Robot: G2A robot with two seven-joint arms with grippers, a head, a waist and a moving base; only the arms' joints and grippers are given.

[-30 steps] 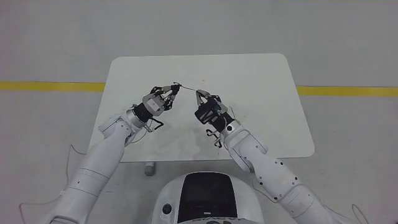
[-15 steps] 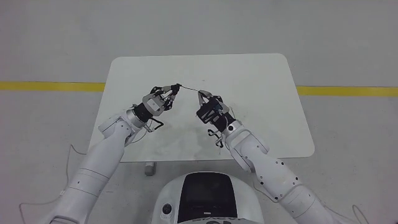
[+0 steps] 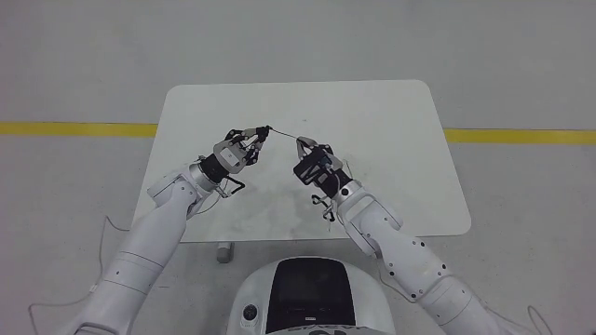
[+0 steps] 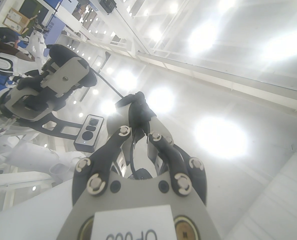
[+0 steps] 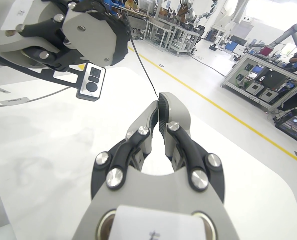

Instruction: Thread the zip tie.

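A thin black zip tie spans the gap between my two grippers above the white table. My left gripper is shut on one end of the tie; in the left wrist view the black strap runs down between its fingers and the tie leads off toward the other gripper. My right gripper is shut on the other end, and the zip tie rises from its pads toward the left gripper. Both hands hover over the table's near middle.
The white table has rounded corners and bare surface around and beyond the grippers. A yellow floor line runs behind the table. Workbenches and racks stand far off in the room.
The right gripper has shifted slightly, a little toward the table's near edge. The left arm and the zip tie look unchanged.
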